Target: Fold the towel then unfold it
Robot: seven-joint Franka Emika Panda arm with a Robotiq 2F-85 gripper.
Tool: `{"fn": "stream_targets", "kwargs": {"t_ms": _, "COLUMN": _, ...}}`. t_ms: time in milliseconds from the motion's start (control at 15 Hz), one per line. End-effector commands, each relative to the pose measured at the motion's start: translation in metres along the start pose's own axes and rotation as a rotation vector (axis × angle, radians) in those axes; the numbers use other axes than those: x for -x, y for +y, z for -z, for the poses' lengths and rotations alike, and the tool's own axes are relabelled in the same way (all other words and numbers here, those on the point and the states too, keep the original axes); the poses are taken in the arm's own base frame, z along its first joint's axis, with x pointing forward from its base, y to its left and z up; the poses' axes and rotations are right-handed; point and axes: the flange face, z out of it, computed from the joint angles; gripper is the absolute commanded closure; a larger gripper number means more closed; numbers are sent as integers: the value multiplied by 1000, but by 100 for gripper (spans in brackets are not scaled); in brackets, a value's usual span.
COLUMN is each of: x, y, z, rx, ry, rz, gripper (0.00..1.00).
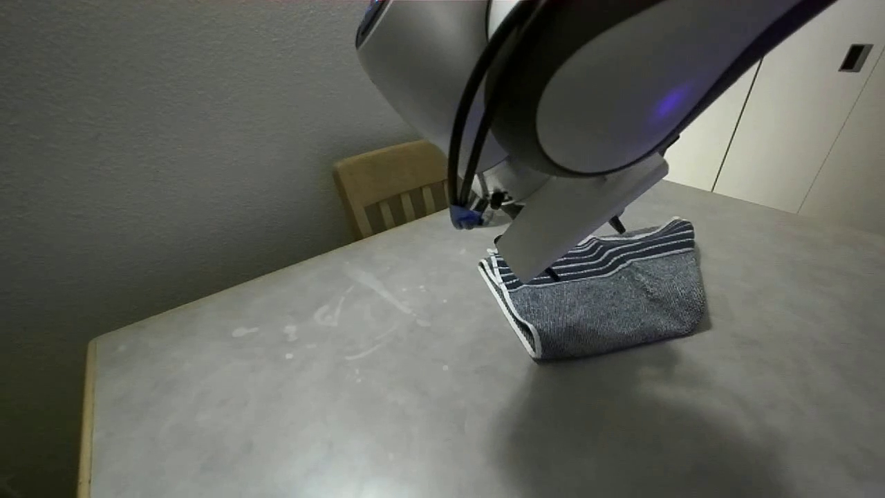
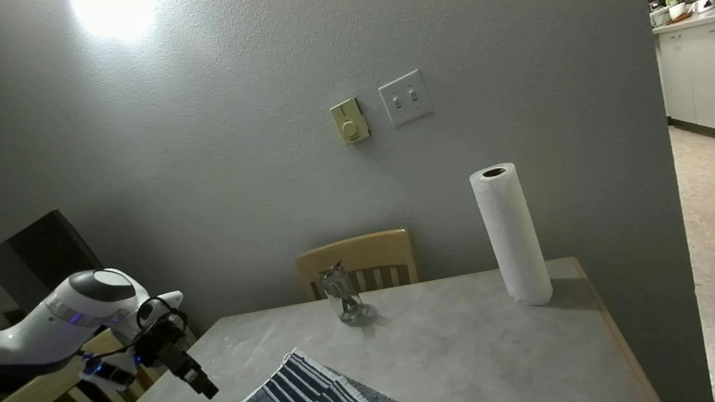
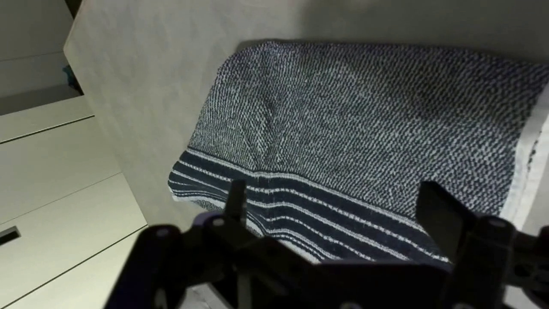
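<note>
Here's the grey counter (image 1: 276, 408), spread right across the lower frame in an exterior view, and over it the big pale arm (image 1: 622, 90) leans in from the upper right. Right of centre lies the towel (image 1: 622, 301), down on that counter, long axis roughly left to right; layered hems at its left end say folded over, to my eye.

And the pincer (image 3: 334, 197): spread wide, nothing in its grasp! Here's what it hangs on. In the wrist view the towel's plain part lies up the frame from the pincer, while the striped band (image 3: 309, 204) slants down rightward through the gap between the fingers (image 3: 441, 219). That gap runs along the cloth's length, so I reckon closing here would bunch the stripes rather than nip the free edge.

Touching? In an exterior view counter shows between pincer and towel, lower left, so apart, I'd say; how high, I can't tell. There the bottom of the frame crops the towel. The wrist view loses its upper right corner, and the pincer covers some of the striped band.
</note>
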Motion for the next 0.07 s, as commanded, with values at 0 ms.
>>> {"fn": "stream_targets", "kwargs": {"t_ms": 0, "x": 0, "y": -1, "z": 1, "rx": 1, "ry": -1, "rz": 0, "gripper": 0}}
